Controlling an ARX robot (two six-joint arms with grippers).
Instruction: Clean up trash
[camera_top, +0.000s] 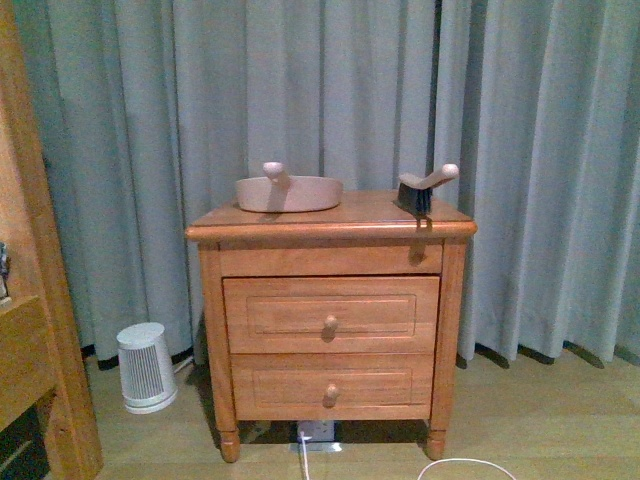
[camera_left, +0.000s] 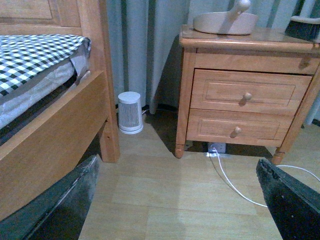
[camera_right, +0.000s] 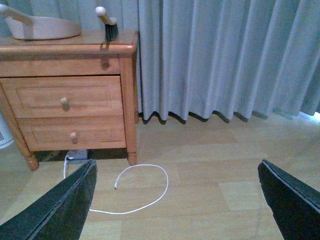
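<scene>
The left tool has its two dark fingers spread wide over the pale wooden floor, pinching nothing. Ahead of it stands a two-drawer wooden nightstand. On its surface sits a beige-pink plastic dustpan, and well apart from that a hand brush with dark bristles and a pale handle. A small white ribbed heater stands on the floor between the nightstand and a wooden bed with a black-and-white checked sheet.

The right tool is likewise spread wide and holds nothing. A thin white cable loops on the floor just beyond it, before a grey pleated curtain.

Where the trash lies cannot be told from these views.
</scene>
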